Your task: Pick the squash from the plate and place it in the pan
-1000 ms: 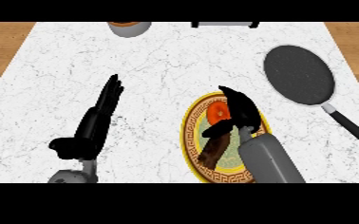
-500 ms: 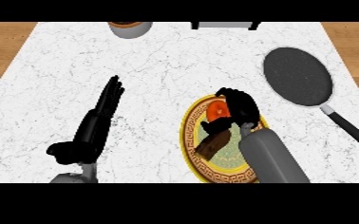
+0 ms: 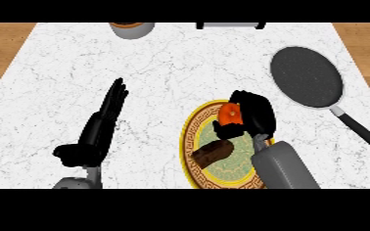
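Under the curled fingers of the right hand sits the squash, an orange lump on the far part of the plate; the fingers wrap its right side and the thumb seems to close from below, so I would call the hand clamped on it, though whether it has cleared the plate cannot be told from above. Just nearer than the hand, toward the wrist's left, a dark brown piece of food lies on the same plate, close enough that a careless drag could nudge it. To do this step well, I judge the hand should go straight up first, clear of the plate's rim, before it travels. The pan lies beyond the hand and to its right, well apart, its handle running back toward the counter's right edge just to the right of the forearm; the path between looks bare, so a rising sweep forward and rightward has room, provided the wrist stays clear of that handle. Far off to the hand's left, the left hand rests with straight fingers, out of the way. A pot stands at the far edge, distant from any likely path.
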`<move>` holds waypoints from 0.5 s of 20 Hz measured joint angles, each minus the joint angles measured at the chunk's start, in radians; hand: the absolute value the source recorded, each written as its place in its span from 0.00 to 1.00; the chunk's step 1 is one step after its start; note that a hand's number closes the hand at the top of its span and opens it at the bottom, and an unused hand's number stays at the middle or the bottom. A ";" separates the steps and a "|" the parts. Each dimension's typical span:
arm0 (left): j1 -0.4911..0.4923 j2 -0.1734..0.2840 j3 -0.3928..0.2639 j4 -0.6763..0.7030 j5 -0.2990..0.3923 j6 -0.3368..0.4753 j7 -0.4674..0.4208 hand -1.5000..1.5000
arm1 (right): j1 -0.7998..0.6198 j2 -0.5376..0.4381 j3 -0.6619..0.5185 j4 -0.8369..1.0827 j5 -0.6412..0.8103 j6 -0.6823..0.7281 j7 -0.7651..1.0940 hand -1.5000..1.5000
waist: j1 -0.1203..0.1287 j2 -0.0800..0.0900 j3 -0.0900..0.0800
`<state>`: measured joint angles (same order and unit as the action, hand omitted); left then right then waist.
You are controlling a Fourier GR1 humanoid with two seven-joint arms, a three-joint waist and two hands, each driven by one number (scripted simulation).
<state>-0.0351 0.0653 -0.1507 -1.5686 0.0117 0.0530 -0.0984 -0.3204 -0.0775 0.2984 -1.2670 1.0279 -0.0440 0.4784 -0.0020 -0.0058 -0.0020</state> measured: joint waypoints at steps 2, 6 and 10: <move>0.014 0.004 0.001 -0.017 0.000 -0.005 0.002 0.50 | 0.036 -0.020 0.016 -0.061 0.009 0.000 -0.027 1.00 | 0.000 0.001 0.001; 0.022 0.007 0.005 -0.037 0.007 -0.012 0.016 0.50 | 0.094 -0.041 0.091 -0.224 0.019 0.059 -0.062 1.00 | -0.003 0.001 0.001; 0.010 -0.003 0.010 -0.019 0.000 -0.004 0.008 0.50 | 0.139 -0.075 0.111 -0.399 0.053 0.050 -0.064 1.00 | -0.007 0.002 0.002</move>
<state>-0.0255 0.0620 -0.1410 -1.5875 0.0118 0.0488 -0.0908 -0.1816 -0.1527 0.4096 -1.6662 1.0808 0.0059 0.4144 -0.0091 -0.0041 -0.0004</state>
